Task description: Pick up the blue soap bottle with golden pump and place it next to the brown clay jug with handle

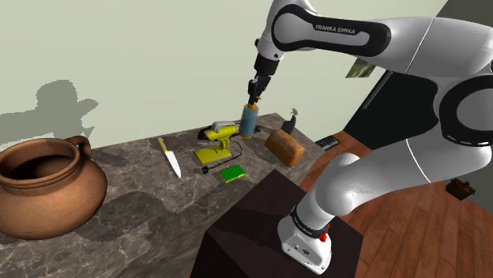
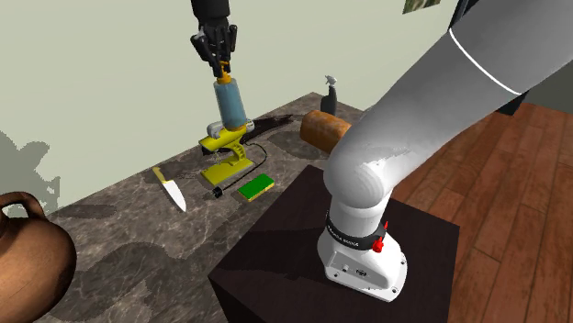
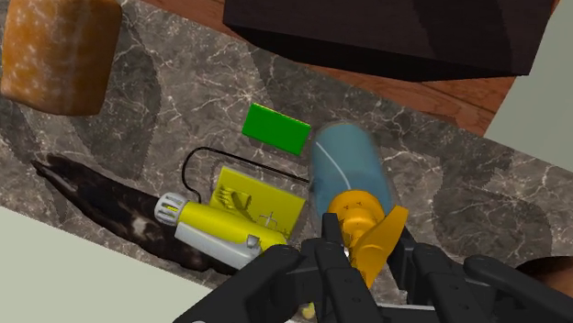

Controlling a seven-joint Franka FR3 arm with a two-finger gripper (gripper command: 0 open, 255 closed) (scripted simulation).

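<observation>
Well apart from the brown jug (image 1: 43, 185), the black gripper (image 1: 254, 93) has its fingers closed tight on the golden pump (image 1: 253, 103) of the blue soap bottle (image 1: 248, 120).

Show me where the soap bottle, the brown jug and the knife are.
soap bottle (image 1: 249, 122), shoulder view, on its blue body.
brown jug (image 1: 47, 193), shoulder view, on its belly.
knife (image 1: 174, 163), shoulder view, on its blade.

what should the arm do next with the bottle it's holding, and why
Probably carry it toward the shoulder view's left, staying high. The tool is shut on the golden pump of the blue soap bottle, while the brown jug sits far along the counter, with a yellow drill and a knife lying between.
</observation>
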